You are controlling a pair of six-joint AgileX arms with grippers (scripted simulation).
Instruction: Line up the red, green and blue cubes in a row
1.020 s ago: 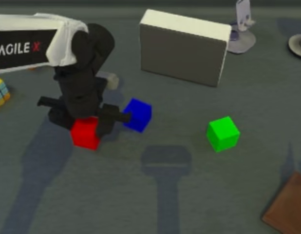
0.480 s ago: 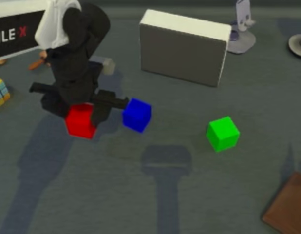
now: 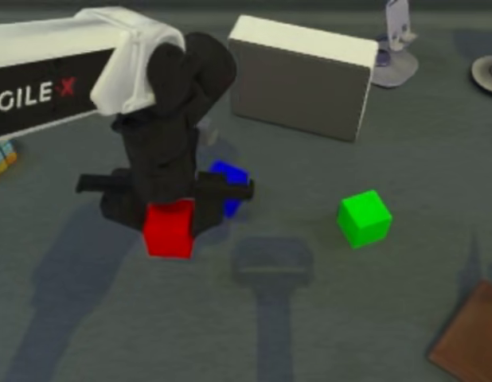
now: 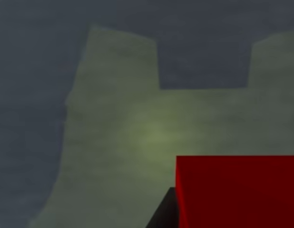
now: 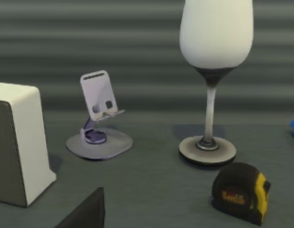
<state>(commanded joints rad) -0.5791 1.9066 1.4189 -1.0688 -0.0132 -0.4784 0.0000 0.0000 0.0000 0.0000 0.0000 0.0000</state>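
Row not yet formed: 0 of 3 cubes placed.

Your left gripper (image 3: 168, 208) has its jaws clamped on the red cube (image 3: 168, 228); the blue cube (image 3: 231, 185) sits just beside them, the green cube (image 3: 364, 217) well apart, both awaiting alignment.

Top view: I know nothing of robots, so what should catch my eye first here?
The left arm's gripper, left of the table's middle, grips the red cube, with the blue cube half hidden just behind it. The green cube sits alone to the right, and a big white box stands at the back.
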